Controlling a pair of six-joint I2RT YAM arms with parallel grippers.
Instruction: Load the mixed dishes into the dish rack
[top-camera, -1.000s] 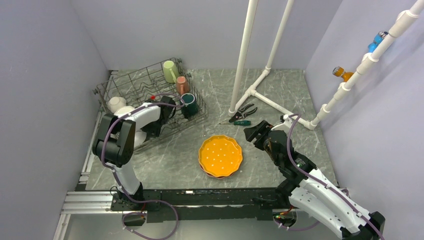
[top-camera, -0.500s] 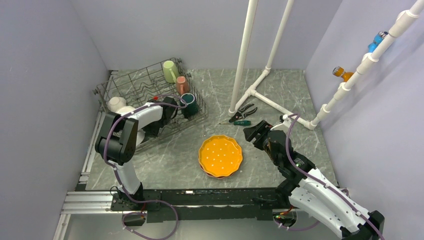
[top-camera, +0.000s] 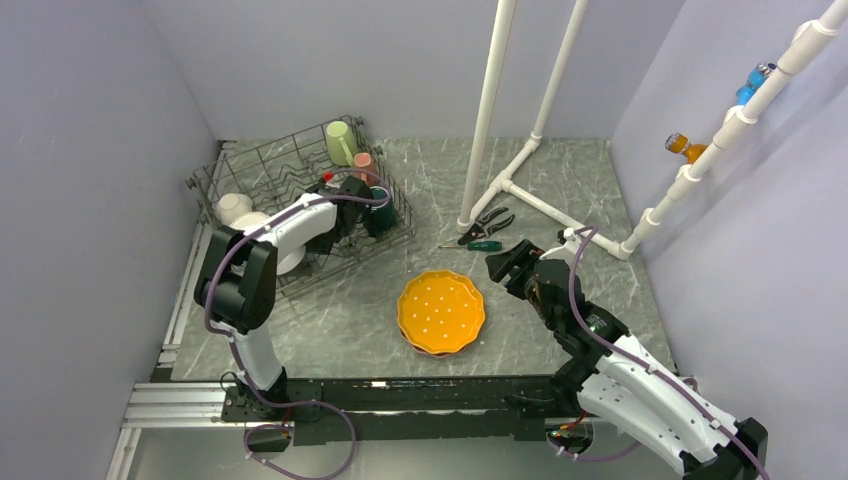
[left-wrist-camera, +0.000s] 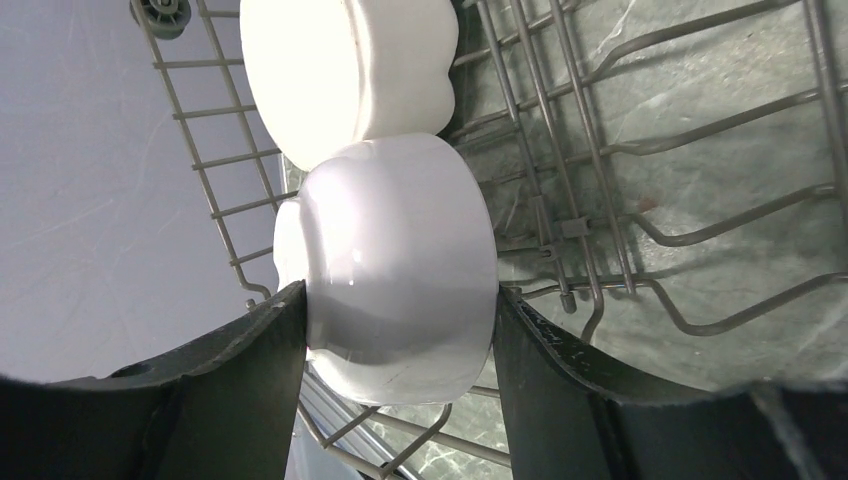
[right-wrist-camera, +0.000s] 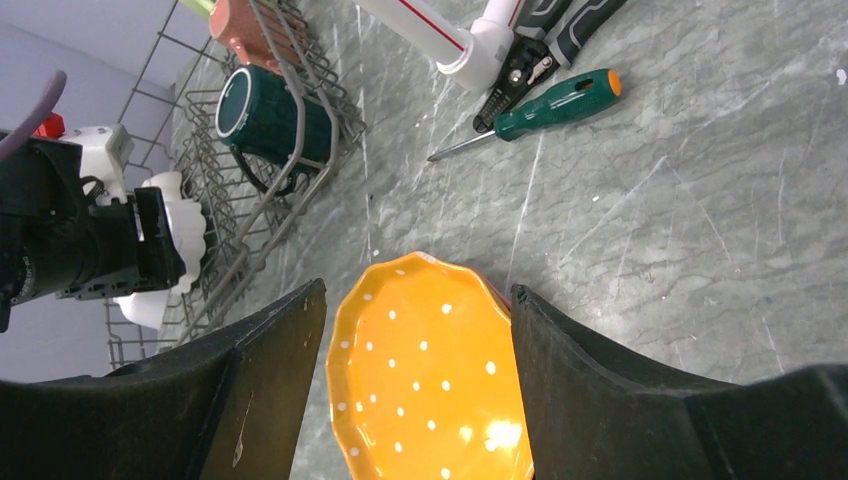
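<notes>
Inside dish rack (top-camera: 268, 166), L gripper (left-wrist-camera: 398, 296) grips white bowl (left-wrist-camera: 392, 250) — scalloped bowl (left-wrist-camera: 340, 70) just beside; R gripper (right-wrist-camera: 418, 290) wide.

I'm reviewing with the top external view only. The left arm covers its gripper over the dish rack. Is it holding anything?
Observer: In the left wrist view the left gripper is closed on a white bowl, one finger against each side.
Operator: Anything next to that bowl?
Observer: A second white bowl, scalloped, sits just past it, among the dish rack wires.
Operator: And the right gripper?
Observer: Its wrist view shows the right gripper open and empty, the orange dotted plate beyond the fingers.
</notes>
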